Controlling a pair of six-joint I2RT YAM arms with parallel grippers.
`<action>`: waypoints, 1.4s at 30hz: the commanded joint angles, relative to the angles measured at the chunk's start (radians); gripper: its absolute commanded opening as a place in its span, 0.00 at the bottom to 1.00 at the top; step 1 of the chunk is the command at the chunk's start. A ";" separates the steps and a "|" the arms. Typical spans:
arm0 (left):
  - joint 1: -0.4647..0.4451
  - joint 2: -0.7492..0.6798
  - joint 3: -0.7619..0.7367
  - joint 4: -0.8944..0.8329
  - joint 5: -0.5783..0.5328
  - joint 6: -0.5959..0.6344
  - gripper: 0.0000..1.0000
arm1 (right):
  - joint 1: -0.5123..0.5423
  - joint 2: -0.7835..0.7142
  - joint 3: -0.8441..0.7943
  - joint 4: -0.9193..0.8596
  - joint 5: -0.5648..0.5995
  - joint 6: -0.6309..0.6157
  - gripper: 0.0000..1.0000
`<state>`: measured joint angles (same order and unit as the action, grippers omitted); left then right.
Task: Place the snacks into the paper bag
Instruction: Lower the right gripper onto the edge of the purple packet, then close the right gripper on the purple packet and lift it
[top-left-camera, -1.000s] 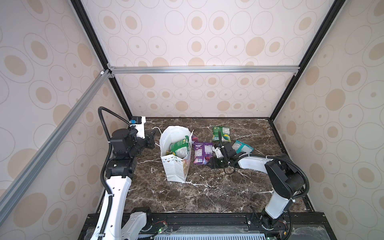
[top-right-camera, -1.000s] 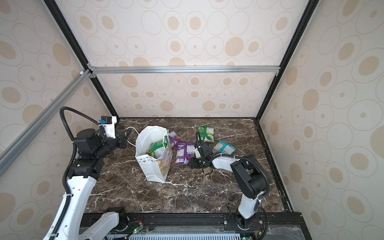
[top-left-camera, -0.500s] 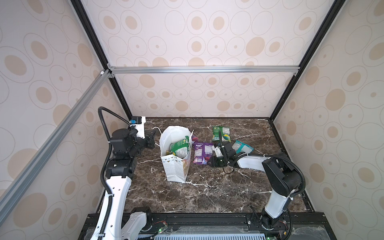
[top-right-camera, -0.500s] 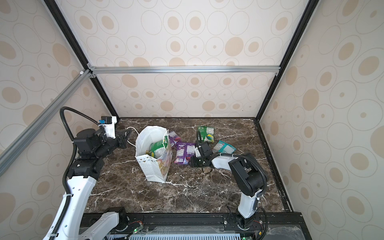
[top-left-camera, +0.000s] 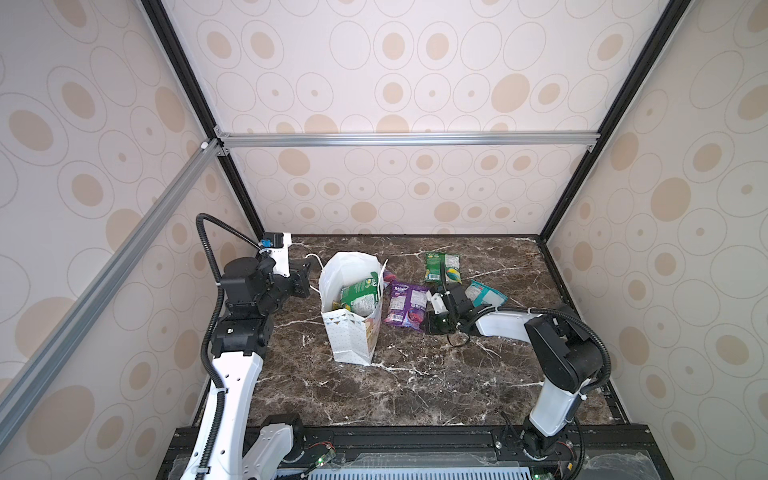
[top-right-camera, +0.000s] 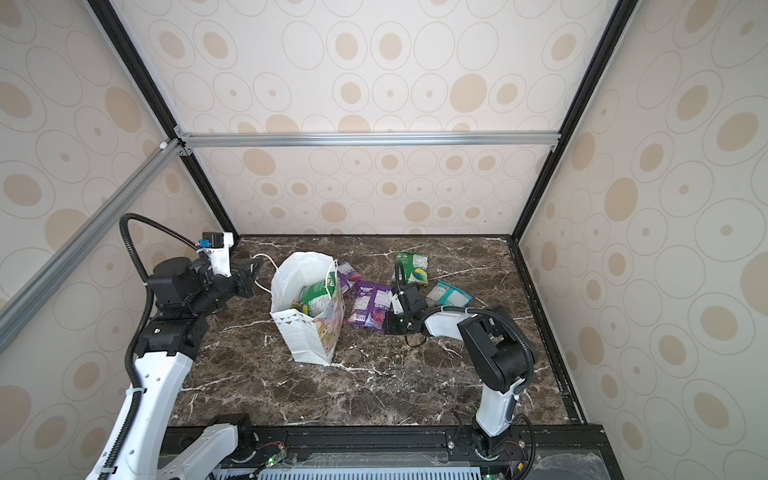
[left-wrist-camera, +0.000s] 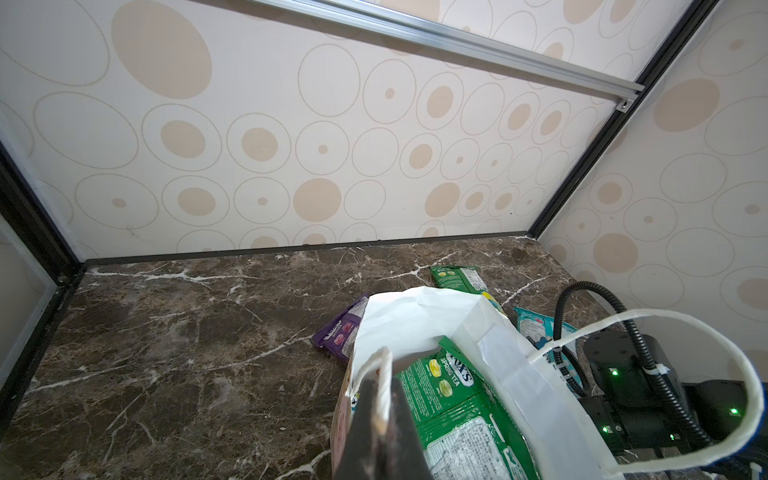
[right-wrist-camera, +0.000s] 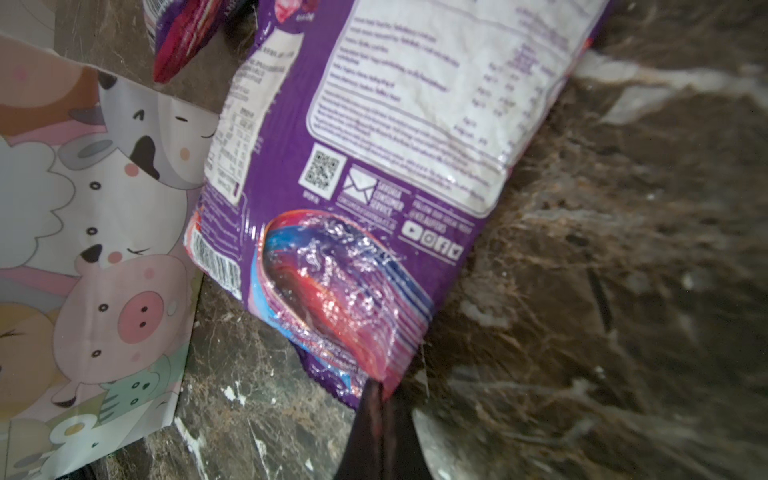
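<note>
Marble tabletop (top-left-camera: 415, 386) lies bare toward its near edge. Paper bag (top-left-camera: 351, 336) stands left of centre, left gripper (left-wrist-camera: 380, 392) pinching its cord handle (left-wrist-camera: 385, 365); right gripper (right-wrist-camera: 376, 390) pinches purple packet's (right-wrist-camera: 353, 208) near corner, just right of it.

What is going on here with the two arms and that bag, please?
The left gripper is shut on a white cord handle of the white dotted paper gift bag, which stands on the dark marble table. The right gripper is shut on a corner of a glossy purple plastic snack packet lying beside the bag. A green packet is already inside; a second purple packet, a second green packet and a teal packet lie on the table.
</note>
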<state>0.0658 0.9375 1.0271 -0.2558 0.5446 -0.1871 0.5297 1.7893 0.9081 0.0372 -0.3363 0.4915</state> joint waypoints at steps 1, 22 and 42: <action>0.007 -0.013 0.013 0.012 0.014 0.001 0.00 | -0.008 -0.043 -0.018 -0.021 0.014 -0.002 0.00; 0.008 -0.013 0.013 0.011 0.011 0.001 0.00 | -0.007 -0.288 0.009 -0.186 0.049 -0.114 0.00; 0.008 -0.017 0.014 0.012 0.014 -0.001 0.00 | -0.007 -0.460 0.160 -0.371 0.082 -0.194 0.00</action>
<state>0.0658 0.9371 1.0271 -0.2558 0.5442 -0.1867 0.5274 1.3685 1.0206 -0.3161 -0.2638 0.3260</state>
